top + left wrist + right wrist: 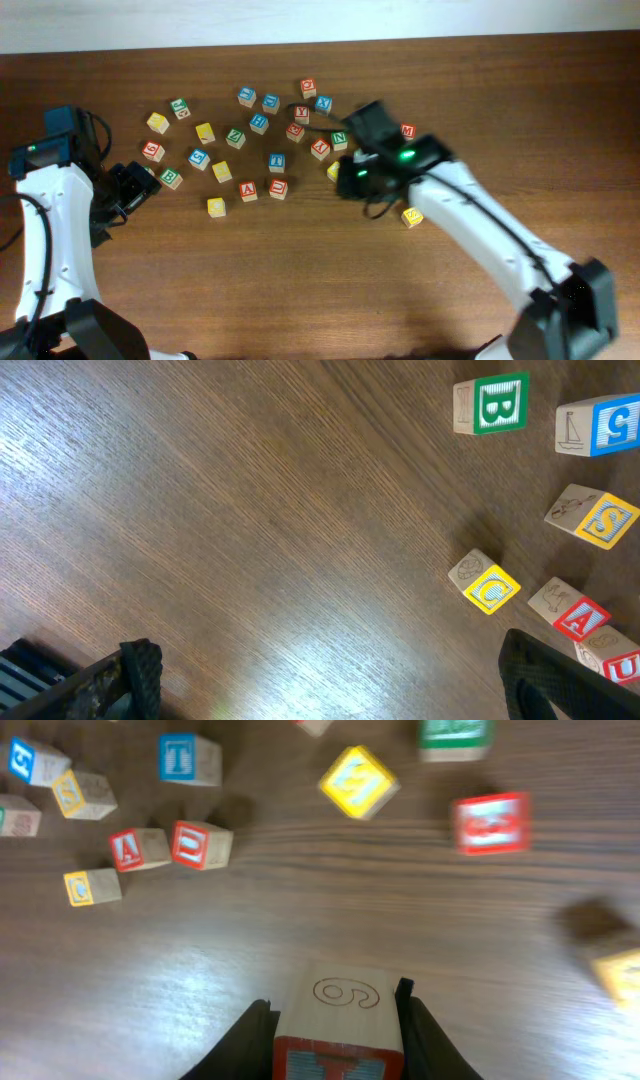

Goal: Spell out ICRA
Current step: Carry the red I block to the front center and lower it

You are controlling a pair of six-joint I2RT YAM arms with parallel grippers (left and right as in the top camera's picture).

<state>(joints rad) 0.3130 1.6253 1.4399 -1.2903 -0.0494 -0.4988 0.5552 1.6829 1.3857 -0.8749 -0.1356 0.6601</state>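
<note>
**Right gripper** (338,1045): the jaws are closed on a wooden block (340,1010), with one finger against each side. The block's upper face carries an engraved 6. The face nearest the camera is red-edged and its letter cannot be read. In the overhead view this gripper sits at centre frame, at the right edge of the scattered blocks, and the block it holds is hidden beneath it.

**Left gripper** (330,695): the jaws are wide apart with nothing between them, and only the bare table (200,510) lies below. In the overhead view it is at the left of the frame, near the green B block (171,179).

**Task blocks:**
- The red A block (140,848) rests on the table in the left part of the right wrist view. It is just beside the red U block (202,844) and apart from both grippers.
- The yellow G block (485,585) lies near that pair, in the lower right of the left wrist view.
- A blue block (190,758) lies at the upper left of the right wrist view. Whether its letter is I or T cannot be told.

No blocks are set in a row; all lie loose in the upper middle of the overhead frame.
</note>
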